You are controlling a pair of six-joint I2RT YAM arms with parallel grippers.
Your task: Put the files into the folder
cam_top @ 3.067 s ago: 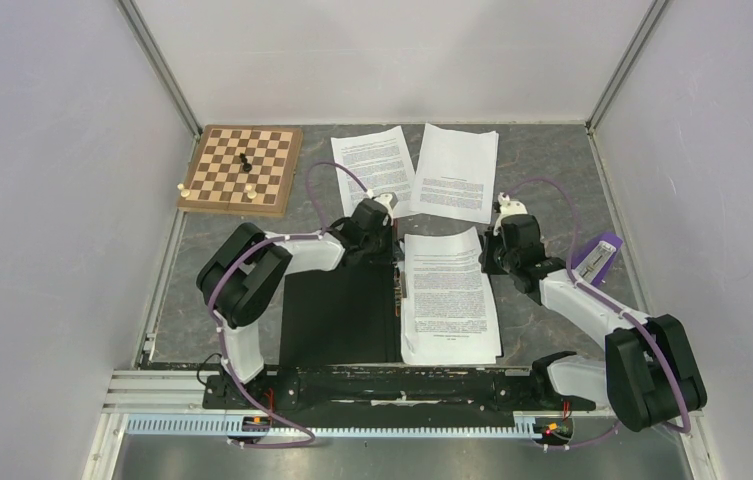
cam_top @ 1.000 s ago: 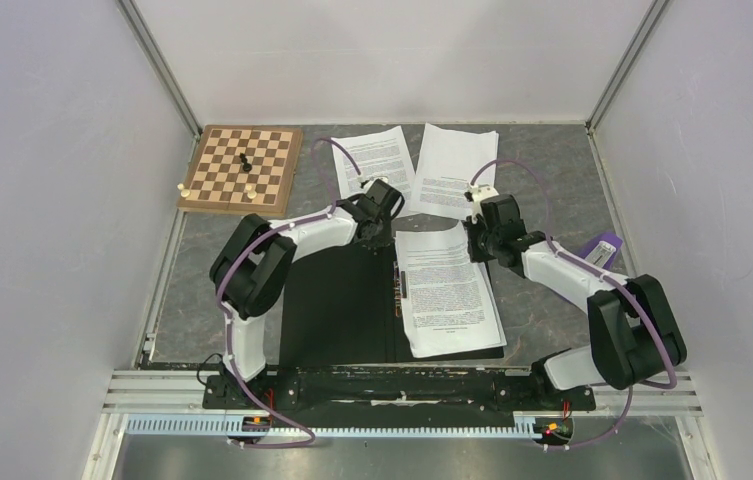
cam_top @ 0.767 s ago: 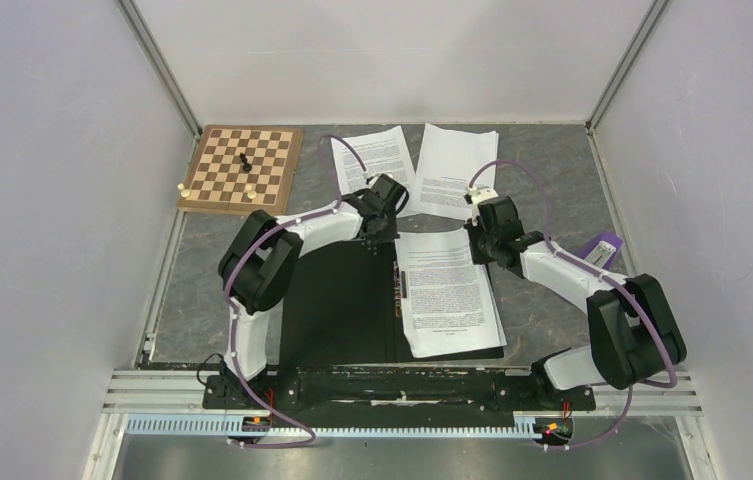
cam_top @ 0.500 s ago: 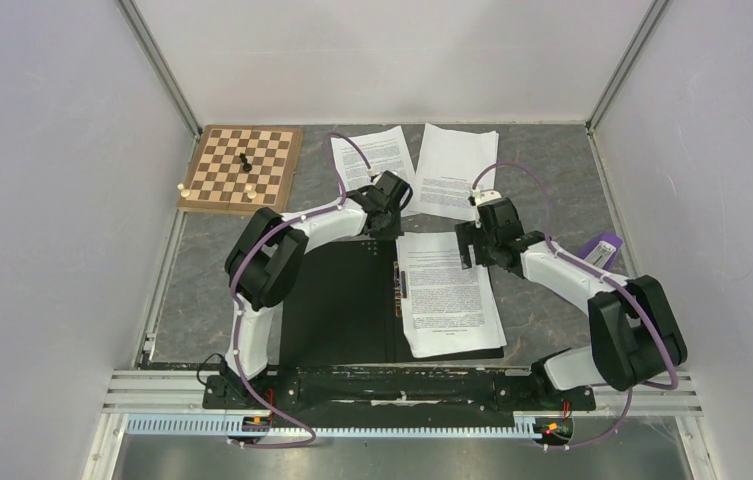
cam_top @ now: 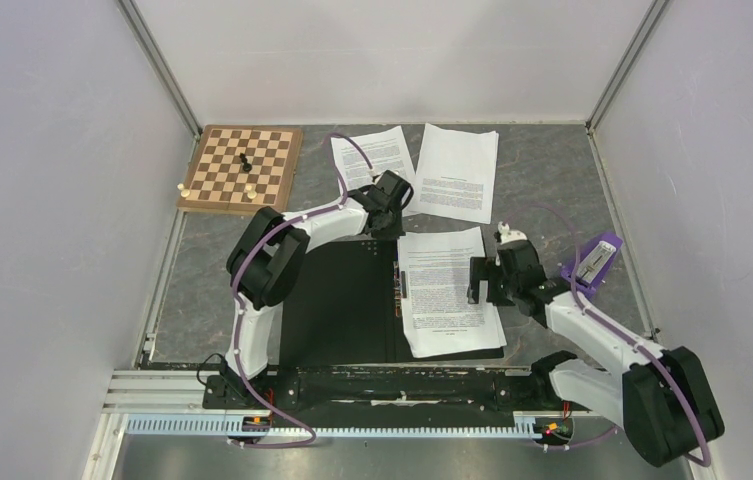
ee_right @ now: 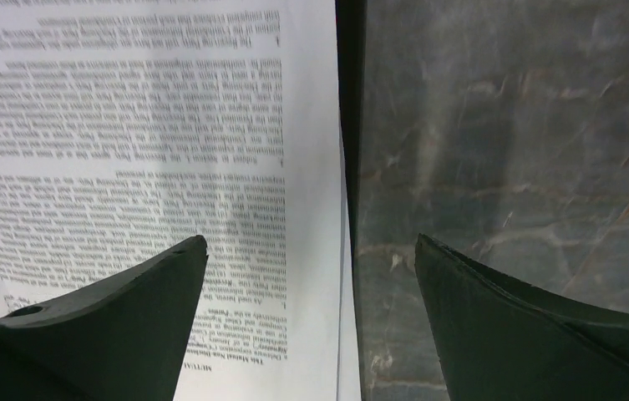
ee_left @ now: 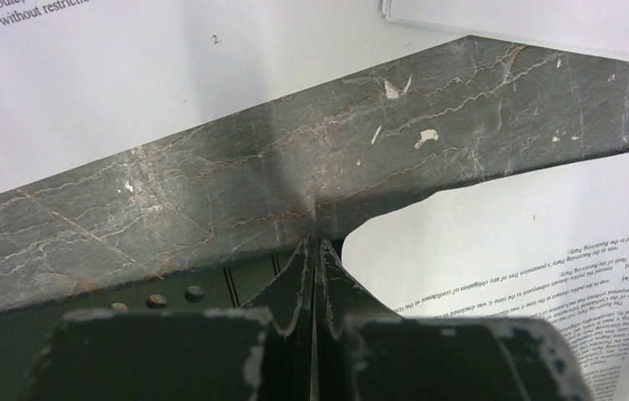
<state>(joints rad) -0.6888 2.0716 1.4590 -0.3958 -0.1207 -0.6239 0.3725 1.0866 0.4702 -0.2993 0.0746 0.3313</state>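
Lying open at the centre of the top view, the folder [cam_top: 337, 300] runs lengthwise from bottom to top of frame. One sheet [cam_top: 442, 290] rests on its right inner face, long axis nearly the same, slightly tilted. The two more sheets [cam_top: 457, 170] lie on the table [cam_top: 542, 180] at upper centre. At the folder's upper edge the left gripper [ee_left: 315, 251] is pressed shut with nothing seen between its fingers. The right gripper [ee_right: 311, 242] is spread wide and empty over the first sheet's right edge.

This is a robotics lab test cell. Plain pale panel walls [cam_top: 52, 220] with metal corner posts box in a grey marble-patterned bench [cam_top: 552, 190] on three sides. On the near side of the left fingers [ee_left: 292, 284], two white-and-black robot arms [cam_top: 324, 228] trailing purple cables are bolted to a slotted aluminium rail [cam_top: 152, 388]. Beyond those fingers, to their left, lies a wooden chessboard [cam_top: 242, 170] with a few pieces.
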